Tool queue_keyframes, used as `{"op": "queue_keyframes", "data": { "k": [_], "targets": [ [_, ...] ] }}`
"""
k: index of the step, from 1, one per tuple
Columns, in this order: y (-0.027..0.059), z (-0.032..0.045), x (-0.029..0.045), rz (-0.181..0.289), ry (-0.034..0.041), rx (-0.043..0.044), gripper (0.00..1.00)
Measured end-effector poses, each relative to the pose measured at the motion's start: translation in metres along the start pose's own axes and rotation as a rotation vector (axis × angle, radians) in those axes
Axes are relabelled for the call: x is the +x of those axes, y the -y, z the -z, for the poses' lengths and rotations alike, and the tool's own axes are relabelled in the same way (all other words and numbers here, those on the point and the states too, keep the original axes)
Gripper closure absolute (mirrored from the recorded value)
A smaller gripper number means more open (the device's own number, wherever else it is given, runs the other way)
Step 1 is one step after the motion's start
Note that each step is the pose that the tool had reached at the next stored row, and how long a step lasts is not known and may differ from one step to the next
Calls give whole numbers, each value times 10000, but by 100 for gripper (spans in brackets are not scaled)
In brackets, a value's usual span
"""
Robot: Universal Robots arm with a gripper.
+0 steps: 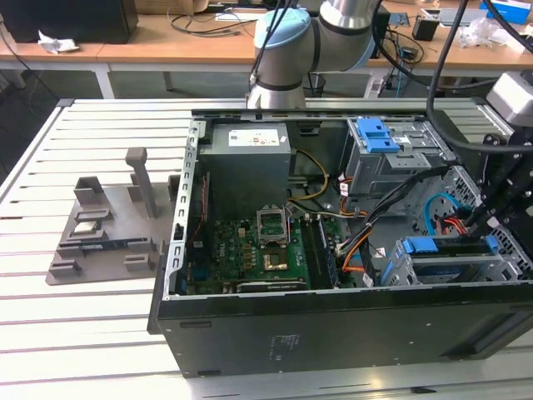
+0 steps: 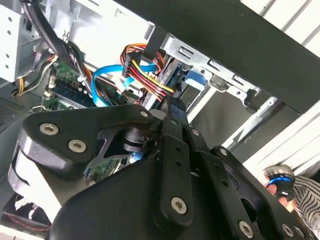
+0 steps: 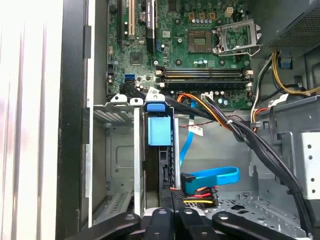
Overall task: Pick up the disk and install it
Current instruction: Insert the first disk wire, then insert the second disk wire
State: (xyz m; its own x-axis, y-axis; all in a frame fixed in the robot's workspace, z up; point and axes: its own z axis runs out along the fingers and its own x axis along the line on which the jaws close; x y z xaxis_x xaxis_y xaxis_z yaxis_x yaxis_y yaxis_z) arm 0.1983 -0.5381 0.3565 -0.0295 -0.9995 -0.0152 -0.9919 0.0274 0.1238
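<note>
The disk [image 3: 159, 131] stands on edge in the silver drive cage [image 3: 116, 150] at the case's front corner, its blue carrier frame level with the cage mouth. In the exterior view the same disk [image 1: 446, 247] lies in the cage at the exterior view's right. My gripper [image 3: 172, 200] is at the disk's cable end, beside the blue data cable [image 3: 212, 176] and the red-yellow power plug [image 2: 145, 75]. Its fingers [image 2: 167, 112] are drawn together to a narrow tip against that end. Whether they pinch the carrier is hidden. In the exterior view the gripper [image 1: 485, 218] hangs just over the cage.
The open computer case [image 1: 250, 329] lies on a white slatted table, with the motherboard [image 1: 250, 254], the power supply [image 1: 248, 162] and an upper drive cage with a blue clip [image 1: 376, 133] inside. A grey fixture tray [image 1: 104, 237] sits at the exterior view's left. Cable bundles [image 3: 260, 145] cross close to the gripper.
</note>
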Motion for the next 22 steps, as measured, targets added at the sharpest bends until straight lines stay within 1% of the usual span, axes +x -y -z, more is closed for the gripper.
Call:
{"op": "queue_keyframes", "data": {
  "k": [1, 2, 3, 5, 6, 8, 16, 17, 18, 19, 20, 21, 22],
  "targets": [
    [-8, 62, -5, 0, -2, 0, 89],
    [-19, 151, -9, 0, 0, 1, 89],
    [-27, 218, -11, 0, -2, 1, 89],
    [-37, 296, -13, 0, 1, 1, 89],
    [-44, 350, -14, 0, -1, 1, 89],
    [-48, 382, -15, 0, 2, 0, 89],
    [-48, 384, -15, 0, 2, 1, 89],
    [-48, 384, -15, 0, 3, 1, 76],
    [-48, 384, -15, 0, 3, 1, 76],
    [-48, 383, -15, 0, 4, 1, 70],
    [-53, 382, -15, 2, 4, 1, 70],
    [-145, 224, -71, 13, 57, -1, 70],
    [-146, 131, -71, 81, 53, -3, 84]
  ]
}}
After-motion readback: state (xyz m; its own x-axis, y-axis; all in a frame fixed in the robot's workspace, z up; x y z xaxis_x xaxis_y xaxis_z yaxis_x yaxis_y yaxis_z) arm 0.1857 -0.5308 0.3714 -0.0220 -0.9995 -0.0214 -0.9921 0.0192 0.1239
